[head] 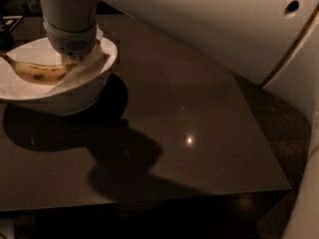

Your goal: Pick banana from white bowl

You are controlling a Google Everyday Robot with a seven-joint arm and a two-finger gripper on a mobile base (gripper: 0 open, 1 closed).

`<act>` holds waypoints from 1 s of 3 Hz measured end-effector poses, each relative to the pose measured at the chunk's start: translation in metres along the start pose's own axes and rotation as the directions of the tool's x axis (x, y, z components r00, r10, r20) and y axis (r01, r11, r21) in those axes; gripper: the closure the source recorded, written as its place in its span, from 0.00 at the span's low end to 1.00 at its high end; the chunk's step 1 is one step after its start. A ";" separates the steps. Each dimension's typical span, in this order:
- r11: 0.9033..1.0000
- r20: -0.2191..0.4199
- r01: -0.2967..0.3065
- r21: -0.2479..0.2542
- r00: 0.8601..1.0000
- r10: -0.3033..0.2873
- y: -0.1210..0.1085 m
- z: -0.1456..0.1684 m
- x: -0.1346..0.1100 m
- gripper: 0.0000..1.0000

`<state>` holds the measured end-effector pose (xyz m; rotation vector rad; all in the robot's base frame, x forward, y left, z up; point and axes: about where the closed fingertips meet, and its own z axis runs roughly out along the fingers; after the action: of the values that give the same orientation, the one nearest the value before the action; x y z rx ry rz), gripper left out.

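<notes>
The banana [37, 71] lies in the white bowl [70, 102]. The claw [73, 62] sits over the banana's right end, inside the bowl, and I cannot tell whether it is clamped. This looks like the grasping step. Next it needs a sure hold, then a lift clear of the bowl's rim.

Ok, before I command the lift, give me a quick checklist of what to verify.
1. Banana in the white bowl: ok, it lies on the paper lining, thin end toward the picture's left.
2. Gripper placed: ok, it is down in the bowl at the banana's right end.
3. Hold on the banana: cannot tell, the wrist hides the contact.
4. Paper clear of the gripper: not ok, a fold rises right beside it.
5. Bowl upright on the table: ok.
</notes>
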<state>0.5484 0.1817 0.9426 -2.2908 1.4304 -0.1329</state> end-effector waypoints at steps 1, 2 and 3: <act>1.000 0.000 0.000 0.000 1.000 0.000 0.000 0.000 0.000 0.80; 1.000 0.000 0.000 0.000 1.000 0.000 0.000 0.000 0.000 0.57; 1.000 0.000 0.000 0.000 1.000 0.000 0.000 0.000 0.000 0.34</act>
<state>0.5483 0.1817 0.9427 -2.2908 1.4304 -0.1330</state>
